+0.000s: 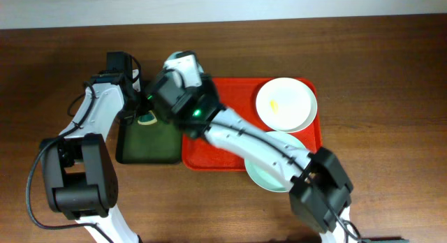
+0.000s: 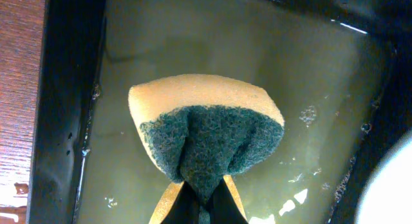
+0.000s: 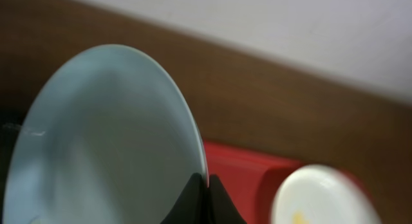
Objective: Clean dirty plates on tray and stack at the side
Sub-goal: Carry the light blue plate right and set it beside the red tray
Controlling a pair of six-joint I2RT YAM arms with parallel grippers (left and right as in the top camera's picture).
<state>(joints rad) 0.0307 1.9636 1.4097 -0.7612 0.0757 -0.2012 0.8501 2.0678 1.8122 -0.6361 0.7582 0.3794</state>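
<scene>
Nearest the arm bases, the pale green plate (image 1: 260, 174) lay at the near edge of the red tray (image 1: 209, 158), overhanging its rim, with the right arm (image 1: 258, 142) crossing above it and hiding its middle. Farther along the red tray, at its far right corner, the cream-white plate (image 1: 286, 103) lay flat with a small yellow smear (image 1: 275, 105) at centre, unobstructed. Just left of the red tray stood the dark green tray (image 1: 150, 149), holding shallow cloudy water (image 2: 309, 69) with a few bubbles. Above that water the left gripper (image 2: 201, 208) was clamped tight on a sponge (image 2: 206, 130), yellow foam with a green scouring face turned to the camera and pinched into a fold between the fingers. Farthest out, by the far left corner of the red tray, the right gripper (image 3: 207, 197) was closed on the rim of the pale blue plate (image 3: 103, 140), which stood steeply tilted, nearly on edge, lifted clear of both trays. The sponge and the pale blue plate were near each other; contact between them could not be determined.
</scene>
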